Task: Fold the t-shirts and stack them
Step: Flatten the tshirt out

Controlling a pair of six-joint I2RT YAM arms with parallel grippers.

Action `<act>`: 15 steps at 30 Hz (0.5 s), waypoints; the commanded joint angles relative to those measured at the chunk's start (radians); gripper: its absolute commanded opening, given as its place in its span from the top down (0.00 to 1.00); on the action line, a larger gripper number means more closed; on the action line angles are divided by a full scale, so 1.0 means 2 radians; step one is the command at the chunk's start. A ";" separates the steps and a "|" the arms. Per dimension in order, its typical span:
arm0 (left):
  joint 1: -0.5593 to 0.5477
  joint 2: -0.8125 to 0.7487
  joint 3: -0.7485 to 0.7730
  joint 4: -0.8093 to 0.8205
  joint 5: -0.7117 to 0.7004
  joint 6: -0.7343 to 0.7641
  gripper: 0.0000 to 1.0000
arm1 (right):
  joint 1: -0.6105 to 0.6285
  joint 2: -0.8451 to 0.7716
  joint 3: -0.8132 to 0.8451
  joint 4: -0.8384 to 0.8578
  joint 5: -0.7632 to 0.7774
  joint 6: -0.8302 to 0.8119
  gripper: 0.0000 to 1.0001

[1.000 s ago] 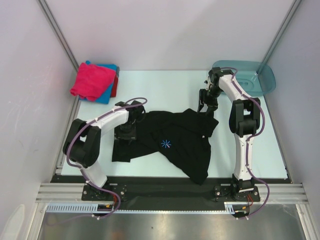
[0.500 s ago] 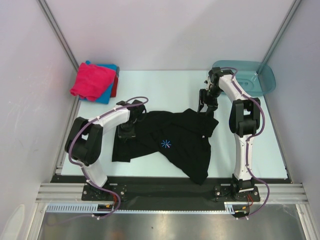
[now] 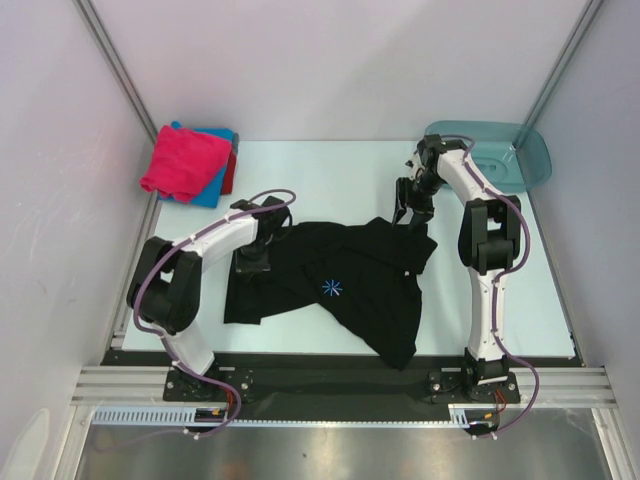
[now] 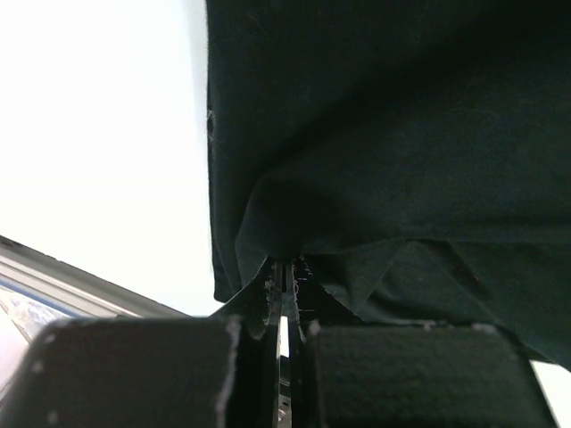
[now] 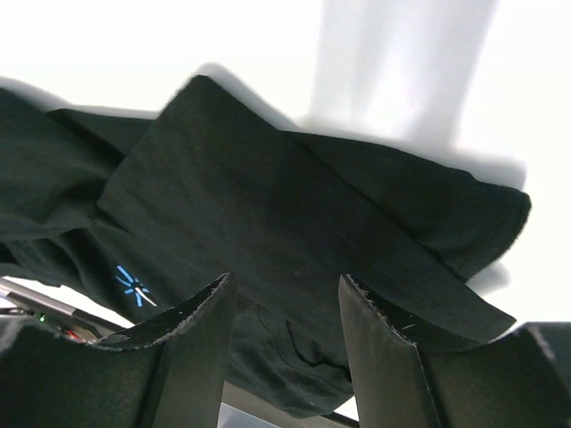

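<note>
One black t-shirt [image 3: 350,285] | left hand [image 4: 285,267] pinches it | right hand [image 5: 284,281] half open | teal basin [image 3: 525,150] far-right corner

Spread t-shirt [image 3: 380,290] central, folded t-shirts [image 3: 185,160] far-left corner, basin [image 3: 530,163] far-right corner

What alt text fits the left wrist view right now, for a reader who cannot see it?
The left end effector is shut on a fold at the near edge of the black shirt, which fills most of the view. The pale table shows to the left of the cloth.
</note>
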 commanded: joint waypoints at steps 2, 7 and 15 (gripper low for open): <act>-0.001 -0.037 0.028 -0.009 -0.009 0.006 1.00 | 0.000 0.021 0.041 0.004 -0.034 -0.019 0.44; -0.001 -0.031 0.042 -0.015 -0.009 0.009 1.00 | 0.001 0.058 0.070 0.002 -0.037 -0.023 0.44; 0.000 -0.027 0.052 -0.022 -0.006 0.009 1.00 | -0.003 0.066 0.032 0.009 -0.041 -0.029 0.44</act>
